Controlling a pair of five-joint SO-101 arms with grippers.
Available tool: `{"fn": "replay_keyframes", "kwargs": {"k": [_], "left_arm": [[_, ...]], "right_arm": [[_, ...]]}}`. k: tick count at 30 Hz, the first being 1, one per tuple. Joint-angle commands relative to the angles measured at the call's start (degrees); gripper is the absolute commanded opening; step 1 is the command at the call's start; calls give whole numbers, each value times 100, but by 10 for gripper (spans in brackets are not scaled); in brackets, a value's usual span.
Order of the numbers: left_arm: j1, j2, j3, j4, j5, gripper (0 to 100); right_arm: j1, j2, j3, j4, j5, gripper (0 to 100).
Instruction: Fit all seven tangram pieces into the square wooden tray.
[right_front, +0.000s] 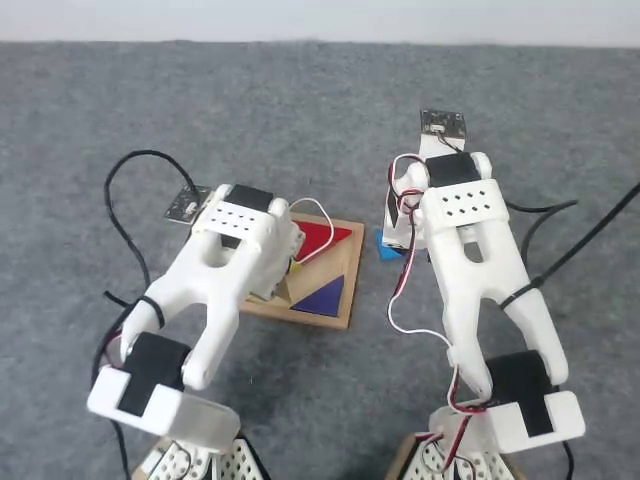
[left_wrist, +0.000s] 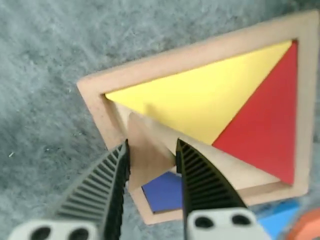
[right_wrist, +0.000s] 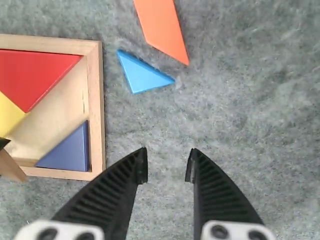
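Left wrist view: my left gripper (left_wrist: 152, 146) seems clamped on a wooden piece (left_wrist: 146, 132), tilted above the tray (left_wrist: 97, 107) gap between yellow triangle (left_wrist: 200, 95) and dark blue triangle (left_wrist: 162, 194); right wrist view: my right gripper (right_wrist: 166, 160) is partly open beside the tray.

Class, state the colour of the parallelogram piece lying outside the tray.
Orange parallelogram; right wrist view shows it best.

The left hand (left_wrist: 152, 145) grips a plain wooden piece (left_wrist: 149, 167) over the tray (left_wrist: 98, 107).
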Motion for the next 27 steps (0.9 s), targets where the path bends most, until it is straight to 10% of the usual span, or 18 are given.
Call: {"fn": "replay_keyframes", "kwargs": {"k": [1,20,27], "left_arm": [[-193,-53,-57,-62,53,16],[-273,-44,-57,-62,62,18],[-229,-44,-22,-44,62,212]], "right_arm": [[31,-382,-18,-66,62,133],[31,-391,-26,-22,62,133],[31,-391,-26,-22,62,133]]}}
